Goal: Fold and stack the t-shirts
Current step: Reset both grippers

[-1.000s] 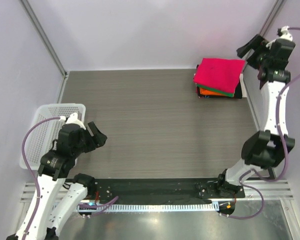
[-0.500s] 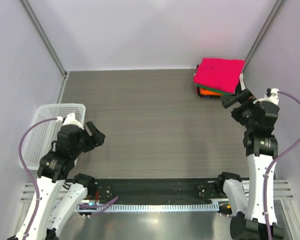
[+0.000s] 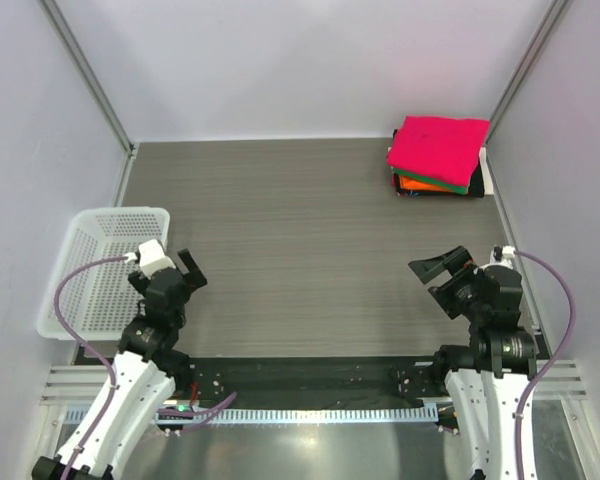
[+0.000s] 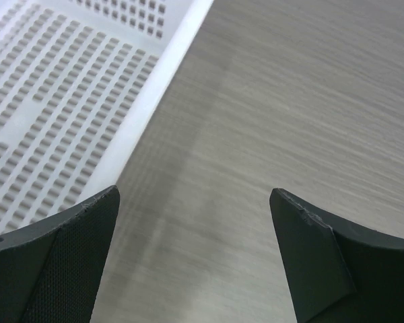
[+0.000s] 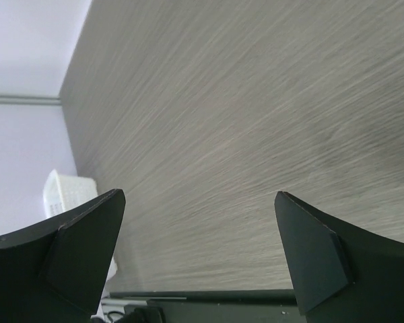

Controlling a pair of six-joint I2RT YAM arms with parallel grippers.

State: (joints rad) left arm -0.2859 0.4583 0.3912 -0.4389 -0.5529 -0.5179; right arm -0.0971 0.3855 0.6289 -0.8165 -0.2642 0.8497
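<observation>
A stack of folded t-shirts stands at the table's far right corner, with a bright pink-red t-shirt (image 3: 440, 147) on top and green, orange (image 3: 422, 184) and dark folds under it. My left gripper (image 3: 188, 272) is open and empty, low over the table beside the basket; its fingers (image 4: 67, 256) frame bare table. My right gripper (image 3: 438, 277) is open and empty near the table's front right, far from the stack. Its fingers (image 5: 323, 256) frame bare wood-grain table (image 5: 242, 134). No shirt shows in either wrist view.
A white plastic mesh basket (image 3: 92, 268) stands at the left edge, empty; its rim shows in the left wrist view (image 4: 155, 101) and a corner in the right wrist view (image 5: 64, 192). Grey walls enclose the table (image 3: 300, 240) on three sides.
My right arm has pulled back from beside the stack at the far right corner to the near right of the table. My left arm has moved lower over the table.
</observation>
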